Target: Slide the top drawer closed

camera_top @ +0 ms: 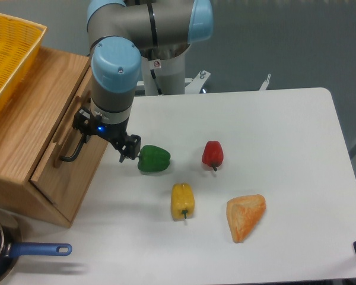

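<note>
The top drawer (50,155) is a light oak box drawer in the wooden cabinet at the left. Its wide front panel carries a wood strip and a black bar handle (73,153). The panel stands out a little from the cabinet face below it. My gripper (129,149) hangs just right of the drawer front, beyond the handle, with its black fingers pointing down at the table. The fingers are wide open and hold nothing. They are well above the level of a green pepper (153,159).
A yellow plastic basket (9,56) sits on top of the cabinet. A red pepper (212,154), a yellow pepper (183,200) and an orange bread-like wedge (245,217) lie on the white table (285,136). A pan with a blue handle (38,250) is at the front left.
</note>
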`<state>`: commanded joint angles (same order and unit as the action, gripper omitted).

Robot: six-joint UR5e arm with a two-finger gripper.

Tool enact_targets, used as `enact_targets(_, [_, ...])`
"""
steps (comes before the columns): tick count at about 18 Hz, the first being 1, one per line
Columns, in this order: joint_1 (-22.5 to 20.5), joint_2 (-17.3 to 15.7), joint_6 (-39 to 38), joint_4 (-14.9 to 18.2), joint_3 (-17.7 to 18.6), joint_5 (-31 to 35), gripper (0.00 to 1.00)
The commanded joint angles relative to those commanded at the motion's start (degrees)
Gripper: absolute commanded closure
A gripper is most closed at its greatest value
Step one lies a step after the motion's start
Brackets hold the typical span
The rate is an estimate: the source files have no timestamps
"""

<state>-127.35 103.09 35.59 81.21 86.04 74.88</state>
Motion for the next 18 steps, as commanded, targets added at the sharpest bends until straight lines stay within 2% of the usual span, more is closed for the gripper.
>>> enact_targets(5, [-2.9,-0.2,2.9,-0.3,-1.7,1.8,0.0])
enact_targets(14, [-13.1,-0.1,25.7,-0.7,-2.4,3.4,0.0])
enact_targets(18, [-17.0,0.6,41.9,-1.7,-2.0,9.8,0.0])
